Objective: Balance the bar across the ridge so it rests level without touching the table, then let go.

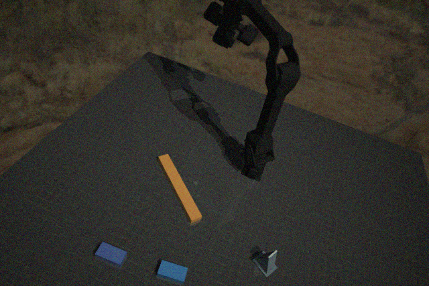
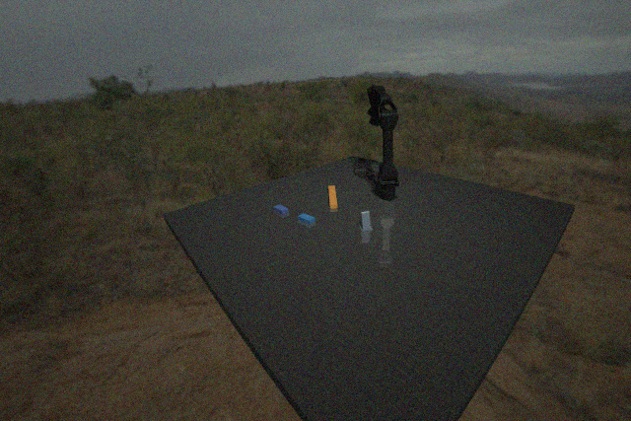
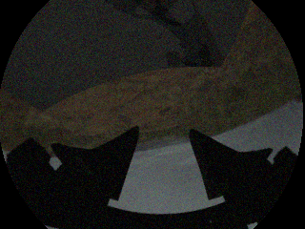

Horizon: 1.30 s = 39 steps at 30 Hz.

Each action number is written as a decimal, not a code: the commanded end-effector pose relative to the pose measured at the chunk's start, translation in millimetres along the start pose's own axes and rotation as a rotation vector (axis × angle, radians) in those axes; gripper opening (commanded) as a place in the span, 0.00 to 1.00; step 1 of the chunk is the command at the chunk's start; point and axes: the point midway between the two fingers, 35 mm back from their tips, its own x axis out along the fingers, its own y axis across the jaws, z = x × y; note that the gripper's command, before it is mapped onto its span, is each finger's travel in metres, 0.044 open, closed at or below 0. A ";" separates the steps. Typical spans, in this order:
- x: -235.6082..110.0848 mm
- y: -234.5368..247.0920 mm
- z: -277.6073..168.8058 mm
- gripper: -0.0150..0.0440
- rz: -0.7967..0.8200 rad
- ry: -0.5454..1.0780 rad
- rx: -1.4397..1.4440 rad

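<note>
We see the orange bar lying flat on the dark tabletop. It is just in front of the arm's foot, a little off to one side. Nothing is touching it, so the job looks like it has not started yet.

The ridge is a small gray wedge with its sharp edge pointing up. It stands farther out from the arm's foot than the bar does, and it is well apart from the bar. We think it points up that way so the bar can sit across the top like a seesaw.

Two blue blocks lie far from the arm's foot too, past the bar's far end. They seem to be extras and are not part of the job.

Our end effector is high in the air above the arm's foot. Its fingers are partly open and hold nothing. We think it is up there because it must come down to the bar first.
</note>
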 end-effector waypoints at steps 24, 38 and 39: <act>-52.6 -57.5 156.9 0.79 -0.194 -0.286 -0.185; -90.3 -56.5 238.3 0.79 -0.250 -0.434 -0.309; -93.2 -55.6 243.9 0.79 -0.253 -0.444 -0.318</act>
